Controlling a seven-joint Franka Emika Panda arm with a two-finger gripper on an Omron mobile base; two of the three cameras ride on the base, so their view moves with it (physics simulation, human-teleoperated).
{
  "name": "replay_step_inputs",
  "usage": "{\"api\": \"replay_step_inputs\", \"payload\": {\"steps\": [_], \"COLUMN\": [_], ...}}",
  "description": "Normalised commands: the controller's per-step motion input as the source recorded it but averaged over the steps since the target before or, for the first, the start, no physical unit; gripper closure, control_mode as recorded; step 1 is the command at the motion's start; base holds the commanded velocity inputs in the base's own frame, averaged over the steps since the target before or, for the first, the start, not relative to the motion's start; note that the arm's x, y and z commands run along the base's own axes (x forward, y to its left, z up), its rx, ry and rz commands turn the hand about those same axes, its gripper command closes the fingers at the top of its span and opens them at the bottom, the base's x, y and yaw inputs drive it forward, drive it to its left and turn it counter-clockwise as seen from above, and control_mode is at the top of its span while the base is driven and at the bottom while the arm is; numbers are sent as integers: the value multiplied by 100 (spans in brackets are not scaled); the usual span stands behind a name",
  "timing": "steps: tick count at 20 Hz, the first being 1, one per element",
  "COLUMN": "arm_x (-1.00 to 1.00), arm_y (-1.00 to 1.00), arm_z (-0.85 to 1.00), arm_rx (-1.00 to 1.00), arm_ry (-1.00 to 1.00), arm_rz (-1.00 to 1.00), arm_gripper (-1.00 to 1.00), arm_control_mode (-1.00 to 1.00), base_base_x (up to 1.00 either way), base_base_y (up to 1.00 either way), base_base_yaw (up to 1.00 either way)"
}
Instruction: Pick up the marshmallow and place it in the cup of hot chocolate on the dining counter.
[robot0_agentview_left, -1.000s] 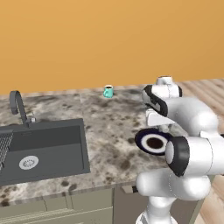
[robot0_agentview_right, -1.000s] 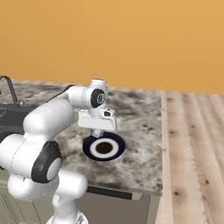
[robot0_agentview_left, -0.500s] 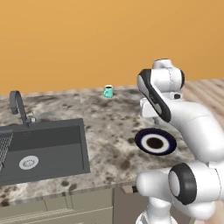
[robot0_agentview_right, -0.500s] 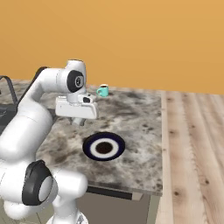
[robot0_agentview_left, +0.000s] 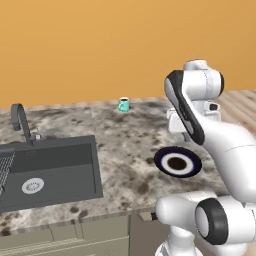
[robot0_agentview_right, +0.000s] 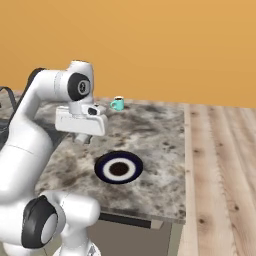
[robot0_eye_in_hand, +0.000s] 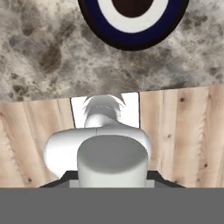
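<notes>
A: Granite first. The dining counter runs wide across both base views, ending at a wood floor on the robot's right. Why stand the base at that end?

B: Judgement: from there both the plate and the mug are in reach without leaning over the sink, which is set into the counter's left part, well apart from the work.

A: Arm?

B: Raised and folded, with the wrist turned down over the counter. I read that as a carrying or searching height, not a grasping one.

A: Plate?

B: Flat on the counter near its front edge: dark blue rim, white ring, dark centre. The hand view has its rim at the top, so the hand looks down beside it rather than straight over it.

A: Gripper?

B: It hangs above the counter, just left of the plate in the right base view. The fingers are closed on the marshmallow, as the hand view shows.

A: The cup of hot chocolate?

B: Teal, upright, at the counter's far edge by the orange wall, well apart from the plate and gripper. It stands in open space, so a drop from above should be easy.

A: The marshmallow?

B: White in the hand view, held between the gripper's fingers.
</notes>
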Motion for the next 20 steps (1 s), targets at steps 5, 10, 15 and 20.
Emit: {"api": "replay_step_inputs", "payload": {"steps": [5, 10, 15, 20], "arm_x": [-38, -8, 0, 0], "arm_y": [0, 0, 0, 0], "arm_z": [0, 0, 2, 13], "arm_rx": [0, 0, 0, 0], "arm_ry": [-11, -26, -17, 2], "arm_rz": [-1, -2, 0, -2], "arm_gripper": [100, 100, 100, 100], "arm_control_mode": [-100, -100, -100, -100], "base_base_x": [0, 0, 0, 0], "base_base_y": [0, 0, 0, 0], "base_base_yaw": [0, 0, 0, 0]}}
